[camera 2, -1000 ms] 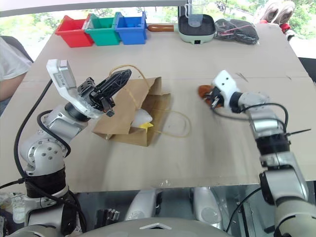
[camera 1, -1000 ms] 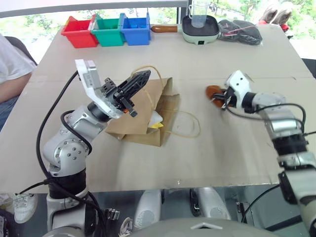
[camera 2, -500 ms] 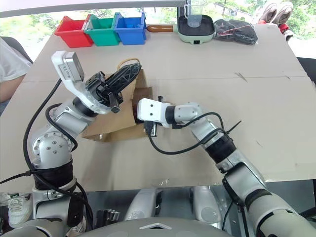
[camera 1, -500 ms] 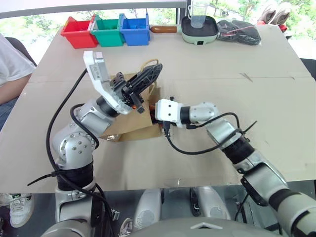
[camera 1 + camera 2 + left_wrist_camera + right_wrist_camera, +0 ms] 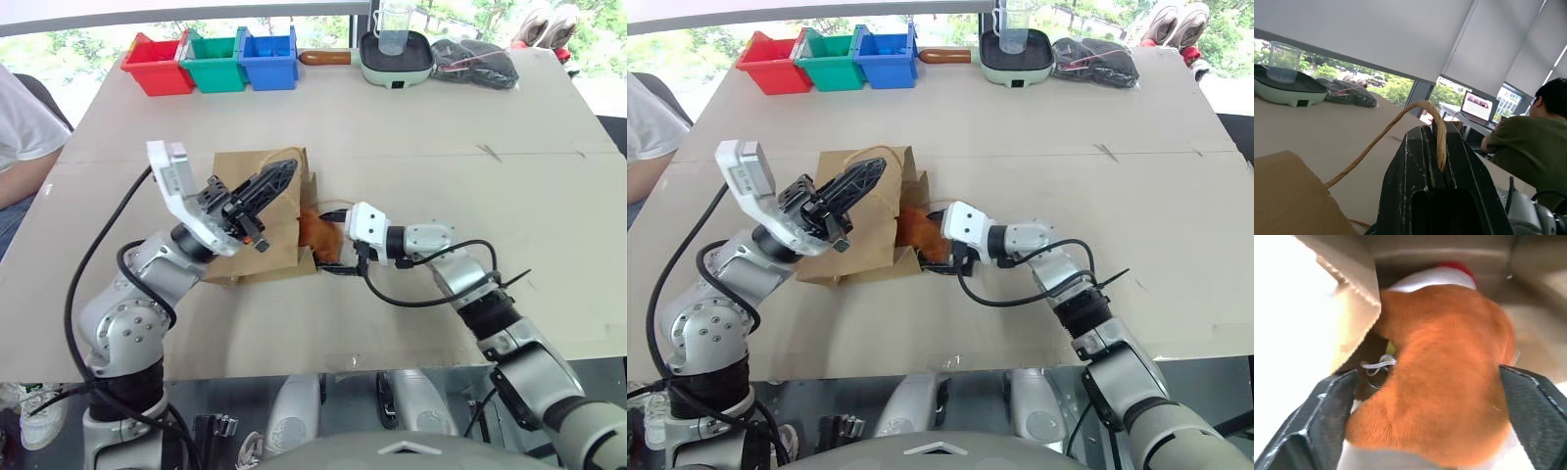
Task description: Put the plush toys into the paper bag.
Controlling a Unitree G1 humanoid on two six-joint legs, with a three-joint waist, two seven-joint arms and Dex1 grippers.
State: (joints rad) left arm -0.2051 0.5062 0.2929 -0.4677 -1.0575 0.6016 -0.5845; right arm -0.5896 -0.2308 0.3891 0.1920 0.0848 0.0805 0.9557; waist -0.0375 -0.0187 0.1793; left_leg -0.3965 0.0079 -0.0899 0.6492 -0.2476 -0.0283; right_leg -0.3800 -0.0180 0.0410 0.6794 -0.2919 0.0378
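The brown paper bag lies on the table with its mouth toward my right arm. My left gripper is shut on one of its cord handles and holds that side of the mouth up. The brown plush toy sits in the mouth, partly inside. My right gripper is just outside the bag, open, with one finger on each side of the toy. Behind the brown toy, deeper in the bag, lies the white plush toy with its red end showing.
Red, green and blue bins line the far edge, beside a pale green pan holding a clear cup and a black cloth bundle. A person sits at the table's left side.
My right gripper carried the brown toy from the table's right side into the bag's mouth, then opened and drew back a little. My left gripper sank slightly with the handle.
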